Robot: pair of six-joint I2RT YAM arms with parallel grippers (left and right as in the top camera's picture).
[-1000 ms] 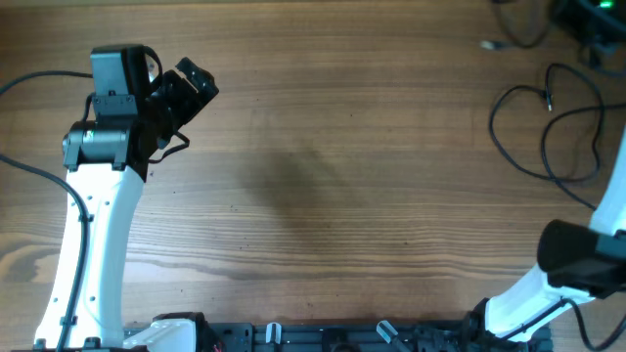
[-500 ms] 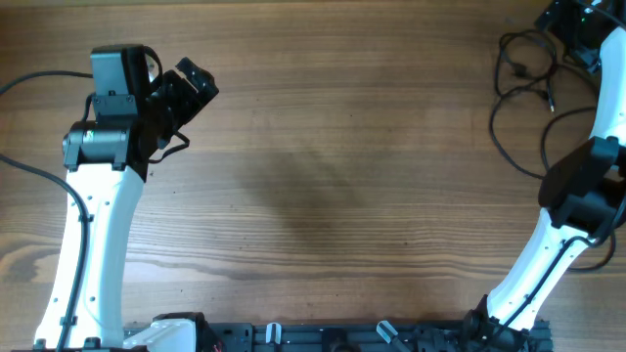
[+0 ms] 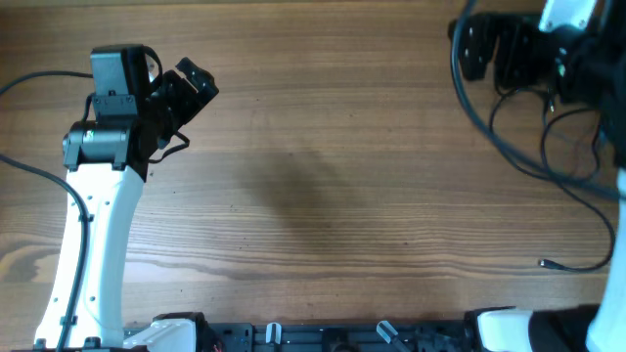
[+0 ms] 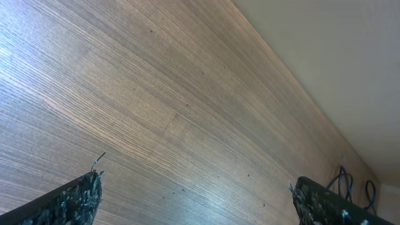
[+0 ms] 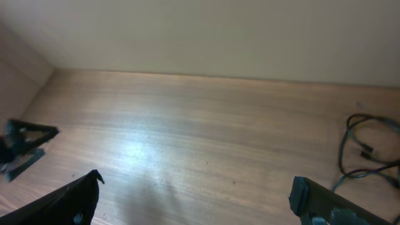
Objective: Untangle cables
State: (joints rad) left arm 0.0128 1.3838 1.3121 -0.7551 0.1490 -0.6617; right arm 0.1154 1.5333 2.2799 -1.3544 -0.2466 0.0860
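The cables (image 3: 548, 137) are thin black cords lying in loose overlapping loops at the table's right side. One strand trails down to a small plug (image 3: 544, 263) near the front right. The loops also show at the right edge of the right wrist view as cables (image 5: 362, 150), and far off in the left wrist view as cables (image 4: 350, 181). My right gripper (image 3: 486, 49) hangs open above the table just left of the loops, and nothing sits between the jaws of the right gripper (image 5: 197, 197). My left gripper (image 3: 191, 86) is far away at the back left. The left gripper (image 4: 194, 197) is open over bare wood.
A thicker black wire (image 3: 468, 103) belonging to the right arm arcs over the table beside the loops. The left arm (image 3: 93, 225) stretches along the left side. The table's far edge meets a pale wall (image 5: 206, 31).
The right arm has moved left and up at the back right, over the cables. The plug end at the front right has come into view. The left arm has not moved.
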